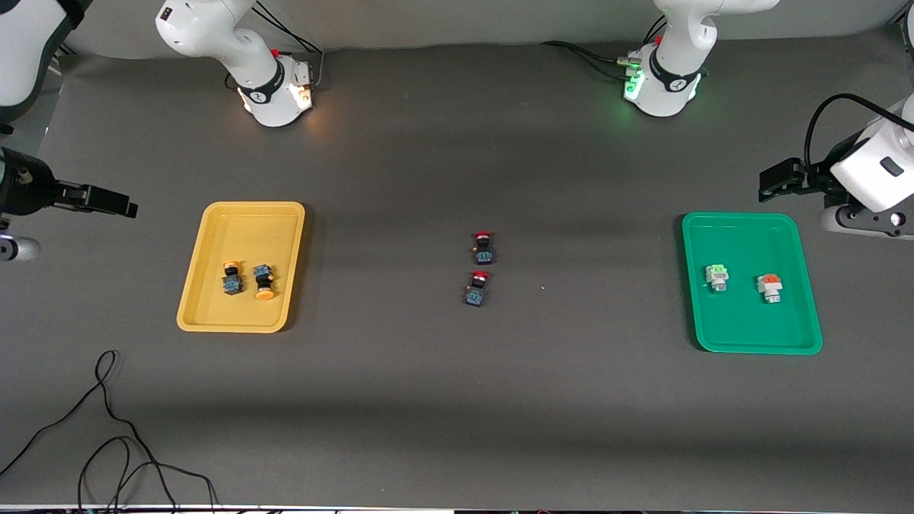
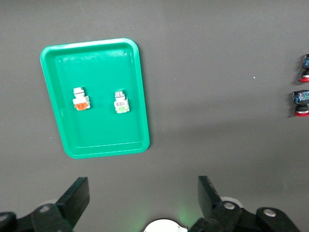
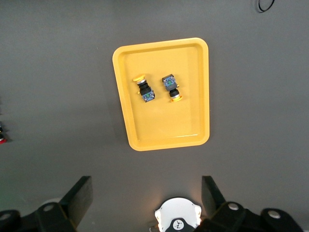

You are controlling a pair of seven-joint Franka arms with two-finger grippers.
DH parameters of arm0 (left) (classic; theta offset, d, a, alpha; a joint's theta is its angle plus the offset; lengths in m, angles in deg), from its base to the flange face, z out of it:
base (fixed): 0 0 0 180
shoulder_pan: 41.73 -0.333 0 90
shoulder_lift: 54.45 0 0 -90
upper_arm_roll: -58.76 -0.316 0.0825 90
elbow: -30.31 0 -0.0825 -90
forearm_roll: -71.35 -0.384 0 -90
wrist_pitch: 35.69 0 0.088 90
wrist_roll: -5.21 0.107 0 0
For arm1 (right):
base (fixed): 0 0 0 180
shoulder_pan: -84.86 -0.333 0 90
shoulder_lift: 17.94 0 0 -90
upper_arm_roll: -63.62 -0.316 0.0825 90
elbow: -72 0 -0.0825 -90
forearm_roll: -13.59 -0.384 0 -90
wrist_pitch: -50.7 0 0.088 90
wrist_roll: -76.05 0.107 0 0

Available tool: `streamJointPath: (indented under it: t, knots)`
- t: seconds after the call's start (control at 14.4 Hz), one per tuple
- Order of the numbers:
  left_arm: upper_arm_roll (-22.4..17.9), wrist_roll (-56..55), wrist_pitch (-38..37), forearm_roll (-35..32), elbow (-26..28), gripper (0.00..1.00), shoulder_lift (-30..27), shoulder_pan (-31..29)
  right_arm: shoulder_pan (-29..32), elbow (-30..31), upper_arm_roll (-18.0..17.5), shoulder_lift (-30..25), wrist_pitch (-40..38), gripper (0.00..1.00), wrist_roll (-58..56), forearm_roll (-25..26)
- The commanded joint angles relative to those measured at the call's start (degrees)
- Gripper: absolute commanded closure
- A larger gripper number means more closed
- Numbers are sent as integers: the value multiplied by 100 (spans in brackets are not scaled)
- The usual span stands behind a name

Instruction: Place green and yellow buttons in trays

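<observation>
Both grippers, left gripper (image 2: 142,200) and right gripper (image 3: 145,198), hang spread and empty, waiting high above the green tray (image 1: 803,285) and yellow tray (image 1: 200,285). Yellow buttons (image 1: 248,280) lie in the yellow tray, green-and-orange ones (image 1: 742,283) in the green. Likely risk: a stray reach grabbing the red buttons (image 1: 480,268) mid-table.

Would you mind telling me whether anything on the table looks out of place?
Mostly tidy. One oddity: a button with an orange block lies in the green tray beside the green-block one.
</observation>
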Motion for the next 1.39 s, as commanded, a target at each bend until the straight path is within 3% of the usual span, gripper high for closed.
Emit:
streamJointPath:
  t: [0.0,0.07,0.21,0.42,0.63,0.76,0.9,1.04,1.11,1.32]
  knots:
    - [-14,70,-15,-119,-53,0,-10,17,634,-308,-857,-401,-225,0,221,381]
    - [-14,70,-24,-128,-53,0,-19,17,889,-343,-1339,-594,-225,0,212,697]
    - [-14,70,-6,-137,-53,0,-10,17,1722,-334,-2725,-1016,-199,0,300,1417]
    - [-14,61,2,-137,-53,0,-10,17,3155,-238,-4555,-1395,-155,0,309,2008]
    - [-14,61,2,-137,-45,0,-10,17,4316,69,-5796,-1737,-41,0,326,2123]
    - [-14,61,-6,-137,-45,0,-10,17,4905,612,-6534,-2158,256,0,335,2404]
    - [-14,61,2,-137,-45,0,-2,17,5381,1498,-7019,-2764,739,0,335,2440]
    - [-14,61,2,-137,-45,0,-10,17,5435,2500,-7144,-3432,1275,0,335,2501]
    - [-14,52,2,-137,-45,0,-2,26,5427,2731,-7144,-3600,1434,0,335,2528]
    - [-5,52,2,-137,-45,0,-10,26,5470,2672,-7153,-3559,1445,0,335,2537]
